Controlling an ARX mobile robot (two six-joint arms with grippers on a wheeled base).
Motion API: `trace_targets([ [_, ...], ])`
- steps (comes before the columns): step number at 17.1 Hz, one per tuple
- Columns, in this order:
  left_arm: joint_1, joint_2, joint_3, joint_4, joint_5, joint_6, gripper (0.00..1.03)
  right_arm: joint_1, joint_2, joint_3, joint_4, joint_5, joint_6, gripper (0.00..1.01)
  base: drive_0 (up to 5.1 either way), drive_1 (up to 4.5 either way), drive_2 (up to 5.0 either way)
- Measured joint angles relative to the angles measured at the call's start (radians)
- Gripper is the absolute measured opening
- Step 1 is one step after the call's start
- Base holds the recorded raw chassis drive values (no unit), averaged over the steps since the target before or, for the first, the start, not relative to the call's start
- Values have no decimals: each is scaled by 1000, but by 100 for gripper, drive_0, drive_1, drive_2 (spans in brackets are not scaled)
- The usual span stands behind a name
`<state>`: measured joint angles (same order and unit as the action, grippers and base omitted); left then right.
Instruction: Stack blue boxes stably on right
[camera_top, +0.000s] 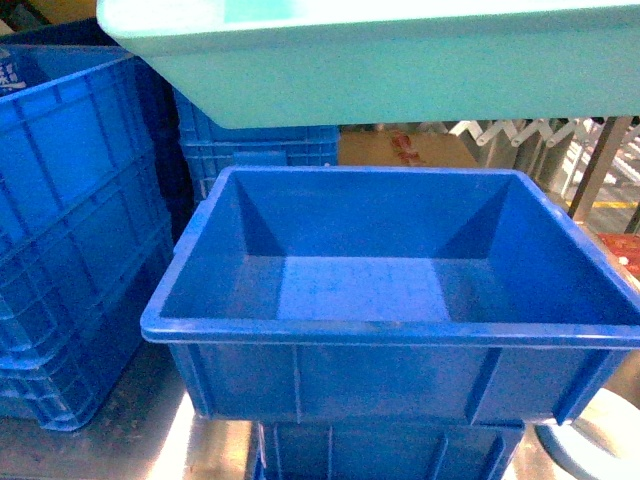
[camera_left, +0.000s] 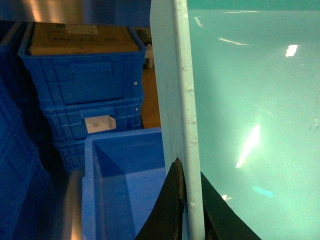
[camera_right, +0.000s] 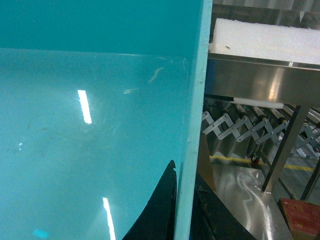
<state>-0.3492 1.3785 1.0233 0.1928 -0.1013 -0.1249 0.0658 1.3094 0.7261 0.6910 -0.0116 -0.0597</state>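
In the head view, a stack of ribbed royal-blue crates is standing at the far left on the steel counter. Behind it, further ribbed crates are standing in a second stack; the left wrist view is showing the top one holding a brown cardboard sheet or carton, and a lower one carrying a white label.

At centre, a royal-blue tub with sloping walls is sitting on top of another blue container. Its interior is showing only its own bare floor. The left wrist view is showing a corner of the same tub.

Above it, the light turquoise tub is hanging in the air, its near side wall facing the head camera and clear of the blue tub's rim. Its inside is glossy and is showing only light reflections in both wrist views.

The left pincer is straddling the left rim of the turquoise tub, one dark finger outside the wall and one inside, clenched on that rim.

The right pincer is gripping the opposite rim in the same way, one dark finger inside the tub and the other outside.

At the right, beyond the tub, a steel-framed stand carrying a white foam block and an extendable roller conveyor are standing. A red carton is lying at the lower right.
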Motion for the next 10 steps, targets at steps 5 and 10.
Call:
trace_targets([
  [5, 0, 0, 0, 0, 1, 0, 2, 0, 0, 0, 0, 0, 0, 7, -11, 403, -425],
  [10, 0, 0, 0, 1, 0, 0, 2, 0, 0, 0, -2, 0, 0, 7, 6, 337, -326],
])
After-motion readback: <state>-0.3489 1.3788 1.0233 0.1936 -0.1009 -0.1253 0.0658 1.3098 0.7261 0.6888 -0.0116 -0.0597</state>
